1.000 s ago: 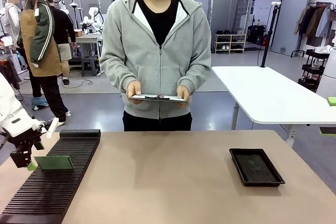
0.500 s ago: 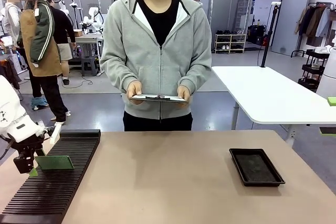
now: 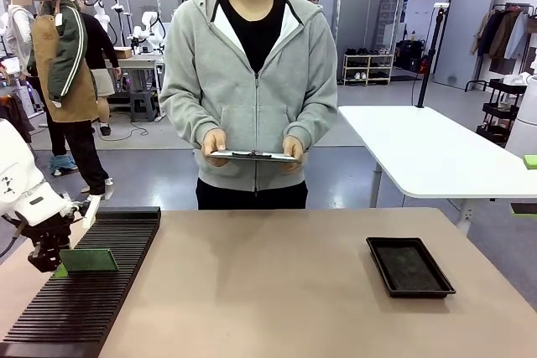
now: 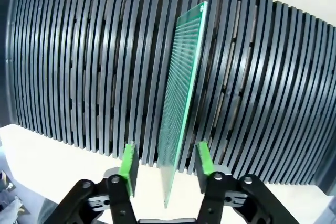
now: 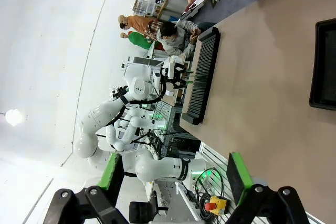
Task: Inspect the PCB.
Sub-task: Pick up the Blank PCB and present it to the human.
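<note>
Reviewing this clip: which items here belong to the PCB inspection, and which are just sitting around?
In use: PCB on edge in slotted rack; left pincer astride it, jaws not touching; likely the person's clipboard.
Idle: black tray; right pincer, open.

**Left gripper being posed low with jaws apart; right gripper being held wide open.**

In the front view, the left arm (image 3: 21, 190) is being brought in from nine o'clock. Its wrist is being angled down, and the left gripper (image 3: 52, 264) is being pointed toward about five o'clock, low at the eight o'clock side. In the left wrist view, the left gripper (image 4: 165, 153) is being shown with its green pads (image 4: 128, 163) parted at roughly seven and five o'clock, the jaws at a middling width. In the right wrist view, the right gripper (image 5: 176, 157) is being held with its jaws spread fully, its fingers (image 5: 111, 174) rising at seven and five o'clock, the wrist being carried rolled sideways.
</note>
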Robot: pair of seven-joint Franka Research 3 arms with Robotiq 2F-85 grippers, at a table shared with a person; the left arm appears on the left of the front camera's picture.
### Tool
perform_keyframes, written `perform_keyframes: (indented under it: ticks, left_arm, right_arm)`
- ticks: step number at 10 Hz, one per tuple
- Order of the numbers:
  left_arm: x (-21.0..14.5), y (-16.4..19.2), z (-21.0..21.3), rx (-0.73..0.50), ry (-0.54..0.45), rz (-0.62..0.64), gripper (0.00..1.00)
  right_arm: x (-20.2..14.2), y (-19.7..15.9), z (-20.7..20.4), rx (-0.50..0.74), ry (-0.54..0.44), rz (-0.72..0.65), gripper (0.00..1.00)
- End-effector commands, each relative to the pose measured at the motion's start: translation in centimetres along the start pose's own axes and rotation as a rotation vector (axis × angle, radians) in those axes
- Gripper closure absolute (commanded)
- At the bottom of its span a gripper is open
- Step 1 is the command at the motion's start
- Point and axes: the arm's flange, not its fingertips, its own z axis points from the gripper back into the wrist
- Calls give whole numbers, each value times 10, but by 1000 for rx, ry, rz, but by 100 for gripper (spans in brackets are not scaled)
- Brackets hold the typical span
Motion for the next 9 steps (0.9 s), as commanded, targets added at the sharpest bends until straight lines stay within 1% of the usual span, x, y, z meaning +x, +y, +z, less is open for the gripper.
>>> perform_keyframes:
  ticks: [1, 3, 5, 9]
  left_arm:
    - [2, 8, -3, 22, -5, 25, 100]
    - [1, 8, -5, 10, -2, 12, 100]
    - [0, 8, -4, 10, -1, 21, 100]
    - [-4, 9, -2, -27, -15, 44, 100]
  right_arm:
    - [0, 0, 1, 4, -1, 19, 0]
    - [0, 0, 1, 4, -1, 19, 0]
    - [0, 0, 1, 4, -1, 19, 0]
    - [0, 0, 1, 4, -1, 19, 0]
